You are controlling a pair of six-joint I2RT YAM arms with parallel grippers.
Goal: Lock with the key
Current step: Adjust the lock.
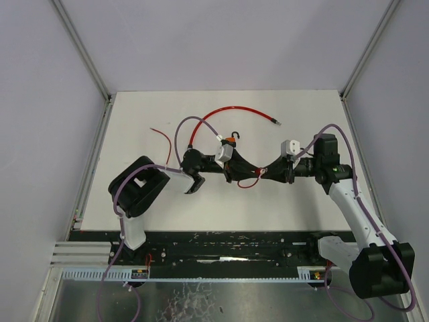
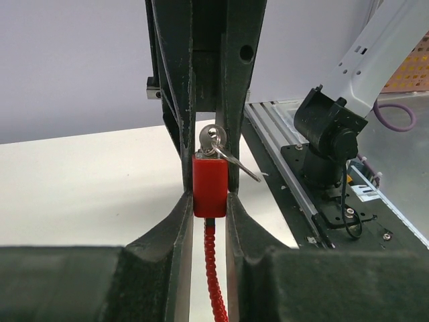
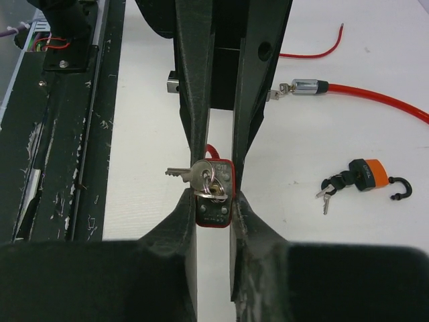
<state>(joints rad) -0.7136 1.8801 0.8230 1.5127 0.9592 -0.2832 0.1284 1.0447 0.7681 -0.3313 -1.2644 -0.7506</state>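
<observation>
A red padlock (image 2: 210, 188) hangs above the table between both grippers, which meet nose to nose. My left gripper (image 2: 210, 199) is shut on its body, with the red ribbed cable (image 2: 213, 268) trailing down from it. The silver key (image 2: 213, 137) sits in the keyhole face (image 3: 216, 198), a second key dangling from its ring. My right gripper (image 3: 214, 196) is shut across that key end of the padlock, its fingertips (image 3: 190, 201) against the lock's sides and the key head (image 3: 201, 176) between them. Seen from above, the grippers meet mid-table (image 1: 249, 173).
An orange padlock (image 3: 367, 173) with a black shackle and small keys lies on the white table (image 1: 134, 134) behind the arms. The red cable (image 1: 234, 109) arcs across the back, ending in a metal plug (image 3: 305, 86). A thin red wire (image 1: 163, 139) lies at the left.
</observation>
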